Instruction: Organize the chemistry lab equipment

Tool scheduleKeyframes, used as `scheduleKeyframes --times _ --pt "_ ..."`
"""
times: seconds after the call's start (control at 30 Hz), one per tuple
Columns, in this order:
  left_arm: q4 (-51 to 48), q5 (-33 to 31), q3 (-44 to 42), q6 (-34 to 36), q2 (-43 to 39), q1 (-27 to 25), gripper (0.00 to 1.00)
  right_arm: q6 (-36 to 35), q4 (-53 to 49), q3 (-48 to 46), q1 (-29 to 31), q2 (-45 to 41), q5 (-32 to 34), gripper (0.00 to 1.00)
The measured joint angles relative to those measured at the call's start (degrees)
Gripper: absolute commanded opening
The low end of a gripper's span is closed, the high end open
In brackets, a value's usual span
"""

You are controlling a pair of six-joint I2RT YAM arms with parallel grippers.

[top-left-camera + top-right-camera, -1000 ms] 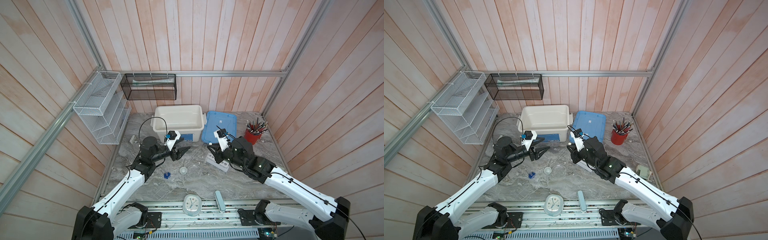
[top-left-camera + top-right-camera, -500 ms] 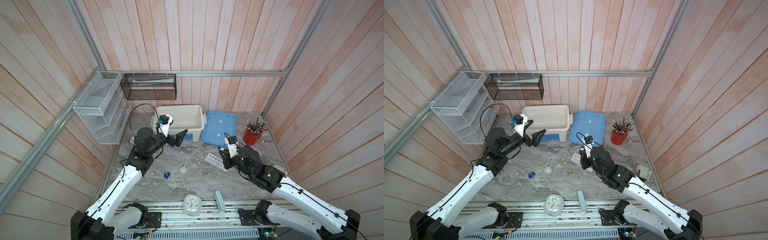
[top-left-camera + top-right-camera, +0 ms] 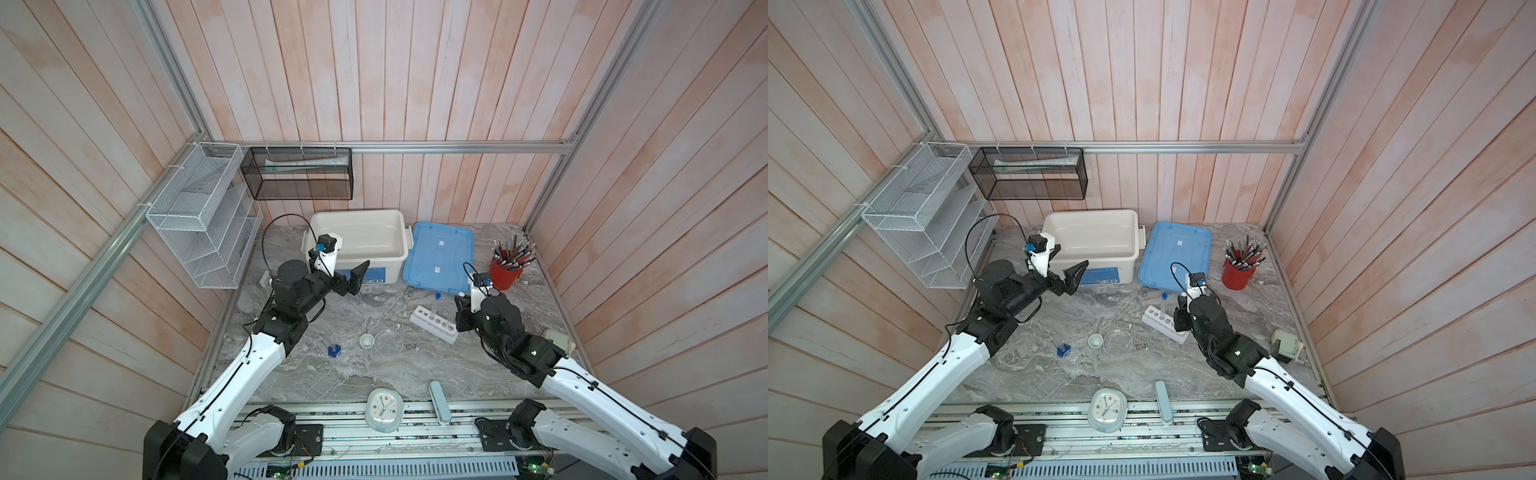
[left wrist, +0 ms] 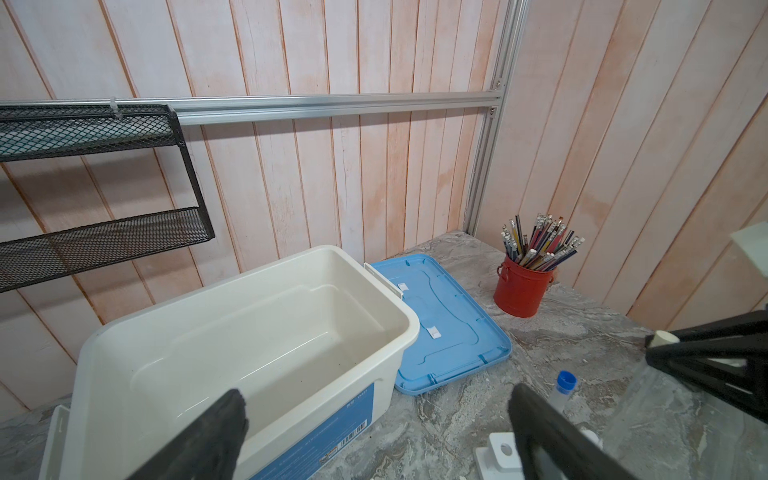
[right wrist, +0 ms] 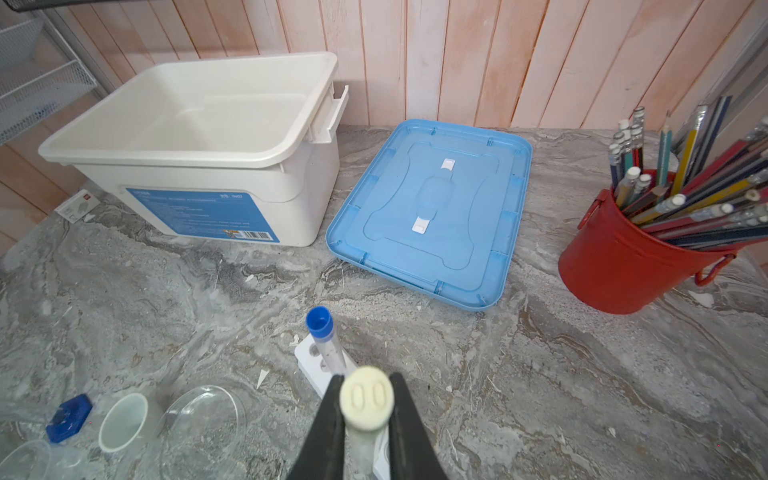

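Observation:
The white six-hole rack (image 3: 432,324) (image 3: 1160,322) (image 5: 309,361) lies right of centre, with the blue-capped tube (image 3: 437,297) (image 3: 1164,297) (image 5: 320,324) upright in it. My right gripper (image 3: 460,309) (image 3: 1180,311) (image 5: 366,386) is shut on the white-capped tube (image 5: 366,401) over the rack's near end; that tube's lower end is hidden. My left gripper (image 3: 347,276) (image 3: 1065,266) (image 4: 376,399) hangs open and empty before the white bin. The petri dish (image 3: 388,341) (image 5: 203,419), small white dish (image 3: 366,340) (image 5: 123,422) and blue-hexagon-based vessel (image 3: 334,350) (image 5: 68,417) sit mid-table.
An open white bin (image 3: 357,216) stands at the back, its blue lid (image 3: 440,257) flat beside it. A red cup of pens (image 3: 505,274) is at back right. A round clock (image 3: 384,409) and a pale blue case (image 3: 438,401) lie at the front edge. Wire shelves (image 3: 199,232) hang at left.
My left gripper has opened wide and lifted back toward the bin. My right gripper has drawn back to the right along the rack with the white-capped tube.

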Motion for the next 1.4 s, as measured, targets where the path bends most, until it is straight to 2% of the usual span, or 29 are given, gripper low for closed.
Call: scheduleKeyframes --times 0.6,1.4 --pt "-0.04 1.97 -0.11 0.15 0.81 0.0 1.0 -0.11 8.44 -0.33 -0.74 5.6 0.22 0.09" --pt "-0.13 2.4 -0.15 0.17 1.46 0.0 1.0 -0.24 13.18 -2.99 -1.86 10.05 -0.87 0.08"
